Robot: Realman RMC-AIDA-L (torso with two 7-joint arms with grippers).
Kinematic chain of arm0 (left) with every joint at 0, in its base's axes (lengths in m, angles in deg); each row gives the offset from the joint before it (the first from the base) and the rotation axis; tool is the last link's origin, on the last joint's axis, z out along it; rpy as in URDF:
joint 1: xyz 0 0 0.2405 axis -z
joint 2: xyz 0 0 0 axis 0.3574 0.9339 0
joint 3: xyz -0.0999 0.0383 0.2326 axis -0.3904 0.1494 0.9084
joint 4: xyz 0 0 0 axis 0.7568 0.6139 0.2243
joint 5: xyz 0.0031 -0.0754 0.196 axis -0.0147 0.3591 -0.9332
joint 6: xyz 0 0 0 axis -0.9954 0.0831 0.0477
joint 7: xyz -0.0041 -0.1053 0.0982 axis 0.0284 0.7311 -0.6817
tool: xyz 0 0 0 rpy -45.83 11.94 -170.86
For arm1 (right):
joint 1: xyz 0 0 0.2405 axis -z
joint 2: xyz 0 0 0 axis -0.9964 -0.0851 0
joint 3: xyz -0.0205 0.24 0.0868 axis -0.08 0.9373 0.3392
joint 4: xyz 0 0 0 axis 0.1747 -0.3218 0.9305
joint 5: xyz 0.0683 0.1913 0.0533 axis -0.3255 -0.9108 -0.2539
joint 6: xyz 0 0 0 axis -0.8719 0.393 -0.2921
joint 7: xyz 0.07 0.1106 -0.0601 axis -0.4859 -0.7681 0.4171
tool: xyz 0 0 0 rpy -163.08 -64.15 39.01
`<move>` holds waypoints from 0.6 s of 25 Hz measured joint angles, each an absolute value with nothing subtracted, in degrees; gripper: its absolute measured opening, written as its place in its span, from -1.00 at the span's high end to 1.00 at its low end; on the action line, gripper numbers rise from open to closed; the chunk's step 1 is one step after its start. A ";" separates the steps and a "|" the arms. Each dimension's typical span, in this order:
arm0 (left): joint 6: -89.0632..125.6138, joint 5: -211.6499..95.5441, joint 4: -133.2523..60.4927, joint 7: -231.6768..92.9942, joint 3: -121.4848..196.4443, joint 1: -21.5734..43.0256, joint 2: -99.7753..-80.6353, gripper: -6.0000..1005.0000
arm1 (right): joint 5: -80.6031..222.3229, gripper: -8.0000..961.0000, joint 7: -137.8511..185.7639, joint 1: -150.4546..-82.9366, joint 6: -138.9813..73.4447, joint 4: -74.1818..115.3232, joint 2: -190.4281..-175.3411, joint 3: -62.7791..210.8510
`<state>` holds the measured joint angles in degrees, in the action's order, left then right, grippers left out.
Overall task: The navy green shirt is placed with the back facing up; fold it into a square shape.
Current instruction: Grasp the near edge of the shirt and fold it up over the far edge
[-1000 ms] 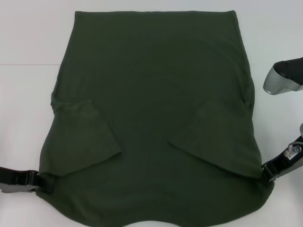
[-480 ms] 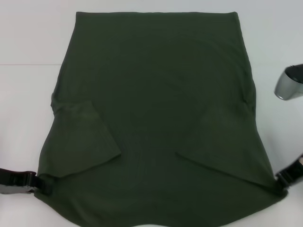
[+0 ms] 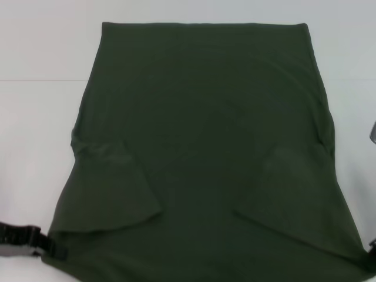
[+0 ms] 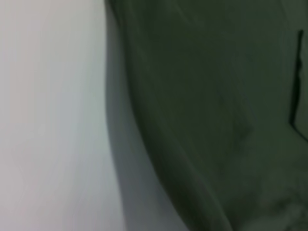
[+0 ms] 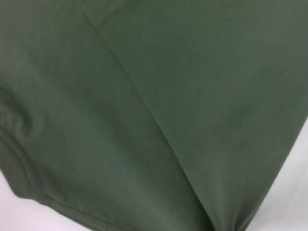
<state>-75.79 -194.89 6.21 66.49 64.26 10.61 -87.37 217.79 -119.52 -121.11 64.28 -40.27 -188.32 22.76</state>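
Observation:
The navy green shirt (image 3: 200, 135) lies spread on the white table (image 3: 35, 147), plain side up, filling most of the head view. Both short sleeves are folded inward onto the body: one sleeve (image 3: 108, 188) on the left, the other sleeve (image 3: 294, 194) on the right. At the shirt's near left corner my left gripper (image 3: 56, 249) is shut on the cloth. My right gripper (image 3: 371, 252) pinches the near right corner at the picture's edge and is mostly cut off. The cloth runs taut between the two corners. Each wrist view shows only the shirt (image 4: 216, 96) (image 5: 144, 96) and table.
A faint seam (image 3: 35, 80) crosses the table at the far side. A grey part of the right arm (image 3: 373, 132) shows at the right edge. White table surface lies bare to the left and right of the shirt.
Both grippers have moved toward me and apart with the near corners in hand. The whole shirt has slid nearer and to the right, and the right arm has slipped almost out of view.

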 joint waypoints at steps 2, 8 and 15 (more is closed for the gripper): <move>-78.20 -194.94 5.78 66.49 64.29 10.61 -87.25 0.91 | 217.79 0.94 -118.17 -120.72 65.86 -40.42 -188.19 23.47; -85.39 -195.77 2.49 66.48 65.70 10.94 -86.82 0.91 | 217.81 0.94 -114.60 -119.87 69.43 -40.67 -187.96 24.28; -90.66 -196.33 0.86 66.82 68.27 9.27 -87.20 0.91 | 218.02 0.94 -113.26 -118.48 72.28 -40.18 -187.94 23.95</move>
